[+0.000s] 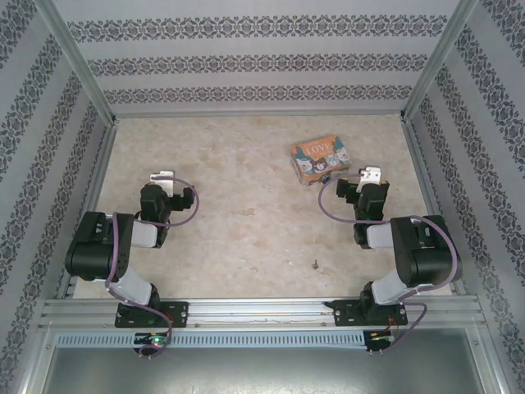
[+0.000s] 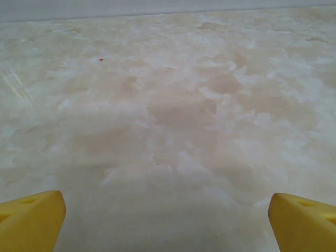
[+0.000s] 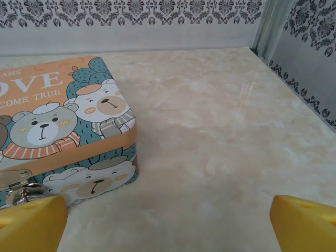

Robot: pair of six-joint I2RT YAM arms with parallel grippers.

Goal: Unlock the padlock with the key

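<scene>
The right gripper (image 3: 168, 224) stood with jaws spread wide and held nothing; its yellow, wedge-shaped fingertips (image 3: 31, 223) were well apart. The padlock (image 3: 22, 195) hung at the silver hasp of the rounded, bear-printed tin (image 3: 79, 121), just ahead of the gripper's left fingertip. Only its thin silver shackle could be made out. The key (image 1: 314, 264), a dark metal speck, lay on the mottled beige table (image 1: 238, 222) behind this gripper and to its left. The left gripper (image 2: 168, 223) was likewise wide open and empty, low over the table.
</scene>
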